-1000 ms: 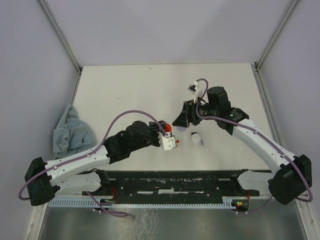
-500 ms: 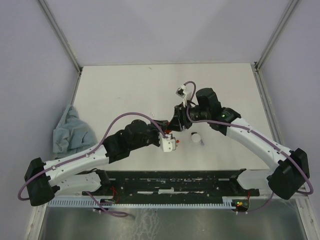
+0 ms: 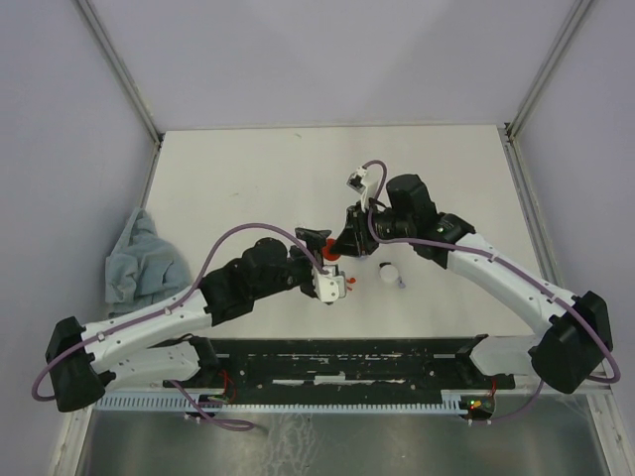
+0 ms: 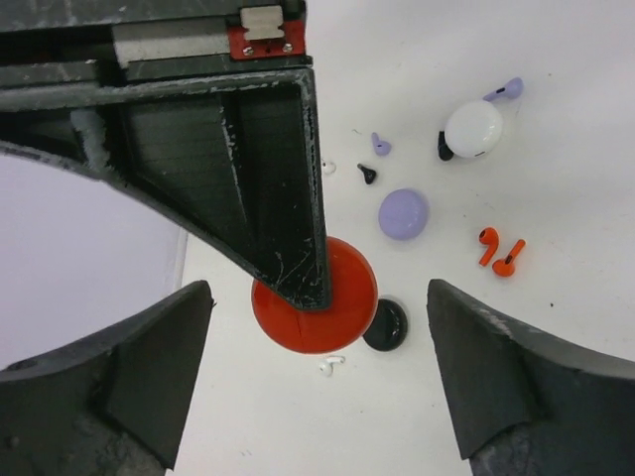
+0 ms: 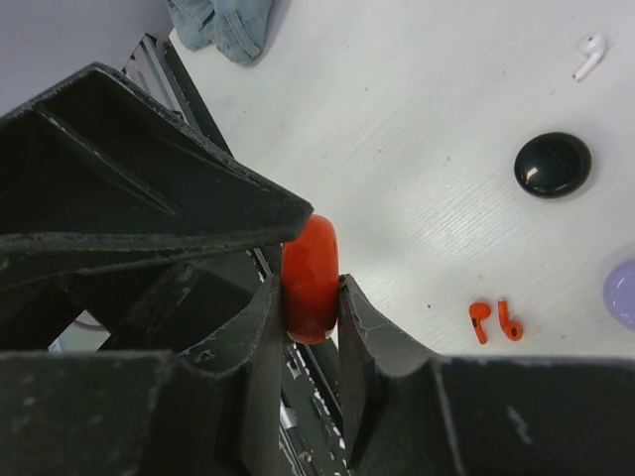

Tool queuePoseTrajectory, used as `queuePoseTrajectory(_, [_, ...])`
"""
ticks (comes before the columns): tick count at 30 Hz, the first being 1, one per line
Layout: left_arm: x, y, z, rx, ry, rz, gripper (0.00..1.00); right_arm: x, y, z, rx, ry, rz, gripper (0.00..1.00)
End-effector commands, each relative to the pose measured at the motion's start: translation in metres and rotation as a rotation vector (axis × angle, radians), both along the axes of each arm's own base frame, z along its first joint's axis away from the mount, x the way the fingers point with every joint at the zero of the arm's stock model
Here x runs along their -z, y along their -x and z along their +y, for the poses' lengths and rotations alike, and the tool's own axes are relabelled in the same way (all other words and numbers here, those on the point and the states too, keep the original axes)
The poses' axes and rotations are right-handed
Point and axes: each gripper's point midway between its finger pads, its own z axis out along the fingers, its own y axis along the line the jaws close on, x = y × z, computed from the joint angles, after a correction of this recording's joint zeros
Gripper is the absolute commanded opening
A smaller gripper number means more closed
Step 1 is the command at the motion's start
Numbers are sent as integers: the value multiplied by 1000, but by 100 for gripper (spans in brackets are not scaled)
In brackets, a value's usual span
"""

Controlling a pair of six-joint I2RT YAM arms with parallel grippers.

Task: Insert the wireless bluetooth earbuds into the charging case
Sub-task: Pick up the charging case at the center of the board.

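Note:
A round red charging case (image 5: pixel 311 278) stands on edge above the table, and my right gripper (image 5: pixel 311 297) is shut on its two flat faces. In the left wrist view the red case (image 4: pixel 298 322) hangs between the wide-open jaws of my left gripper (image 4: pixel 319 290), which touch nothing. A right finger covers the case's upper part there. Two red earbuds (image 4: pixel 488 246) lie on the table to the right. A white earbud (image 4: pixel 330 364) lies just below the case. From above, the red case (image 3: pixel 332 255) sits where both grippers meet.
A black case (image 4: pixel 385 325), a lavender case (image 4: pixel 404 213) and a white case (image 4: pixel 473 129) lie on the table. Loose lavender buds (image 4: pixel 381 145) and black buds (image 4: pixel 367 175) lie near them. A blue-grey cloth (image 3: pixel 146 260) sits at the left edge.
My right gripper moved left to the red case and shut on it. My left gripper, which held the case, has opened wide and let go.

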Motion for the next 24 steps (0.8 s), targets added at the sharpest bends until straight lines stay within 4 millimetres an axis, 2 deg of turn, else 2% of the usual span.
queuePoseTrajectory(1, [-31,-2,5,-70,154,14,100,-33,-12,6,25,-89,-121,15])
queuePoseTrajectory(6, [-41,-12,29,-260,296,109,99,-43,-15,6,54,-153,-137,14])
queuePoseTrajectory(9, [-46,-11,39,-330,397,190,99,-48,-19,4,80,-211,-129,13])
queuePoseTrajectory(15, [-35,-18,52,-505,552,440,99,-66,-34,-8,193,-349,-133,12])
queuePoseTrajectory(21, [-22,-24,49,-491,739,712,100,-75,-32,-19,237,-423,-160,12])
queuePoseTrajectory(24, [-26,-25,55,-419,883,811,100,-77,-28,-22,235,-430,-181,12])
